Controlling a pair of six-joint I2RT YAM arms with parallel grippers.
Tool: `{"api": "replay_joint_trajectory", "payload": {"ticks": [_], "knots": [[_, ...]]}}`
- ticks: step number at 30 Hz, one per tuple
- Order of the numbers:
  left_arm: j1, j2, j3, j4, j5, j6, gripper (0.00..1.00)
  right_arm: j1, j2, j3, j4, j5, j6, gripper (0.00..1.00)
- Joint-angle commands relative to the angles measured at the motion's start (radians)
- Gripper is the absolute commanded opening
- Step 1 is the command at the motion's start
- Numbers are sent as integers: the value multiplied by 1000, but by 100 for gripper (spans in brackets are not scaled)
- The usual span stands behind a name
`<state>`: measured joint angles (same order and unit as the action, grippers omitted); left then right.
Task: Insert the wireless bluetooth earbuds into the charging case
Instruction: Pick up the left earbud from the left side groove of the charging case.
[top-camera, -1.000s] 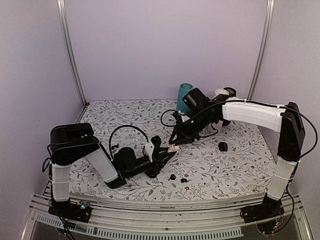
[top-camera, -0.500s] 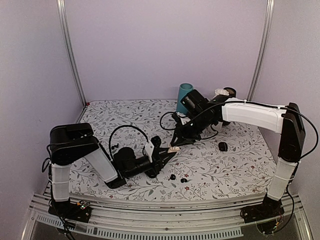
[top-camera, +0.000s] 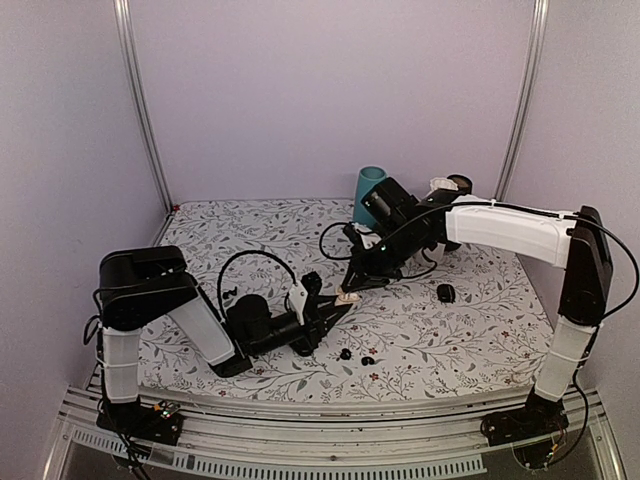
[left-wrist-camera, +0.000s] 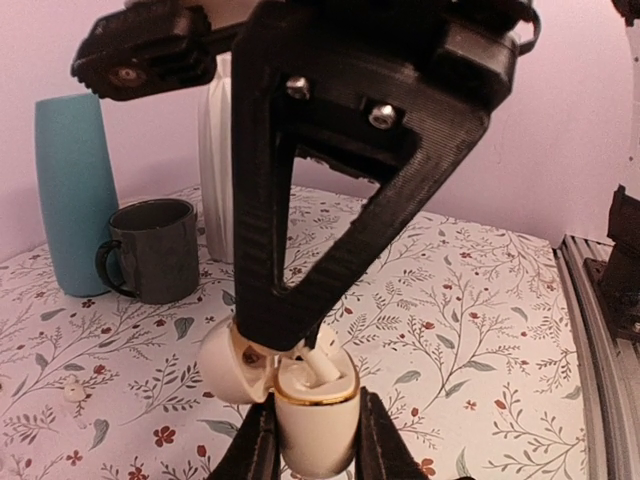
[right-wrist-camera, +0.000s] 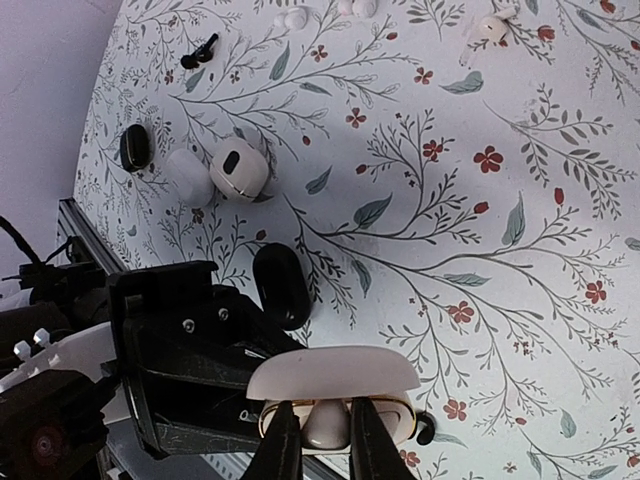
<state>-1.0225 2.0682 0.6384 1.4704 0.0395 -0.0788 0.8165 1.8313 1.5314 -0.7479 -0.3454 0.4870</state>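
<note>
Narrowing is the one real change: the right gripper (right-wrist-camera: 325, 442) has drawn its fingers closer together over the past second, while both arms have barely shifted above the flowered table (top-camera: 470, 340).

The left gripper (left-wrist-camera: 312, 447) lies low near the table's middle. Its fingers are pressed against both sides of a cream, gold-rimmed charging case (left-wrist-camera: 315, 425), holding it mouth-up with the lid (right-wrist-camera: 333, 372) swung open. The right gripper reaches in from 1 o'clock and comes down on the case from above. Its fingers sit snug against a white earbud (right-wrist-camera: 325, 425), pinching it as far as I can tell, and the bud is already down inside the gold rim.

To my eye the tightening means the bud is being steadied or pressed into its socket. This insertion looks nearly finished. What remains is letting go cleanly without dragging the bud back out.

A black oval case (top-camera: 446, 293) lies well apart at 3 o'clock of the held case, and a teal vase (top-camera: 368, 193) stands at 12 o'clock. Two black buds (top-camera: 345, 353) lie loose on the cloth just toward 6 o'clock, untouched, so there is probably more to do.
</note>
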Motion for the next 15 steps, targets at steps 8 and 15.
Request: {"api": "replay_joint_trajectory", "payload": {"ticks": [8, 15], "knots": [[3, -39, 9, 349, 1, 13, 0, 12, -72, -9, 80, -6, 72, 8], [3, -42, 10, 348, 2, 13, 0, 11, -100, -53, 124, 9, 127, 7]]}}
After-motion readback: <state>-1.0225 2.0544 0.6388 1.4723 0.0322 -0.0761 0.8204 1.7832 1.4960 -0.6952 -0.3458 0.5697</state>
